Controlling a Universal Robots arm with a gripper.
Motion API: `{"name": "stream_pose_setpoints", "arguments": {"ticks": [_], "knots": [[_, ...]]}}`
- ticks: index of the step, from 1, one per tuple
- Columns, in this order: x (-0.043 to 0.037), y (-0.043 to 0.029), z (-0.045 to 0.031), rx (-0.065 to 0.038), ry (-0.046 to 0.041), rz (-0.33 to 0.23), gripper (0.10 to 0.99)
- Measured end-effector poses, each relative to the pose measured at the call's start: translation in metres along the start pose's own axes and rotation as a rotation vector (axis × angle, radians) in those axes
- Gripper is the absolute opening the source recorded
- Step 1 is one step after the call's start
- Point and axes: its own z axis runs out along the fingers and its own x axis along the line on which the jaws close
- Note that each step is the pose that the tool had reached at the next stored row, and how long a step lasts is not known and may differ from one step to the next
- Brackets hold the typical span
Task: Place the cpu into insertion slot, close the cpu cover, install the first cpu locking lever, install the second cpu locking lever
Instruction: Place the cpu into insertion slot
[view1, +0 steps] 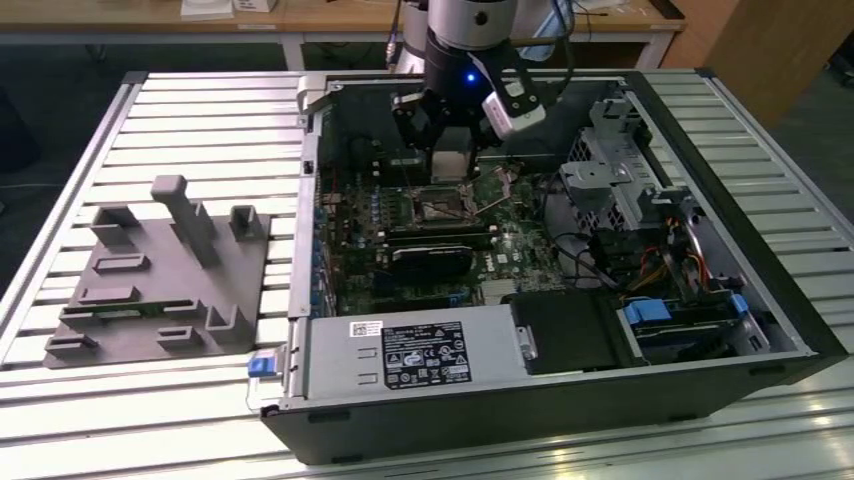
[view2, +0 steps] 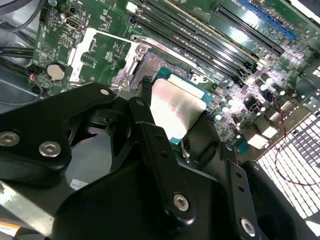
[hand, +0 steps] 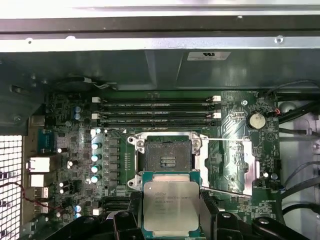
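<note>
The end effector (hand: 171, 220) is clamped on the cpu (hand: 171, 206), with 1 black finger (hand: 131, 216) on each of 2 opposite edges and the chip's pale metal face showing between them. The insertion slot (hand: 167, 155) lies uncovered below the end effector, and the chip is held clear of it. Beside the slot, the cpu cover (view2: 79, 52) is swung open and lies back against the green motherboard (hand: 65, 145). The open computer case (view1: 747, 330) rests on the slatted table (view1: 200, 110).

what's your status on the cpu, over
Gripper jaws shut on the cpu. Cpu held over the insertion slot, not seated. Slot bare, cpu cover open. Cpu seen between the jaws.
</note>
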Motion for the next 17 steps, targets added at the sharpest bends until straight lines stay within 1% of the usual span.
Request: {"name": "stream_pose_setpoints", "arguments": {"ticks": [5,9,17], "knots": [[-0.0013,0.0001,0.0037,0.000,0.0001,0.000,0.537],[-0.0036,0.0016,0.0081,0.000,0.0001,0.000,0.537],[-0.0050,0.0028,0.0221,0.000,0.0000,0.000,0.537]]}}
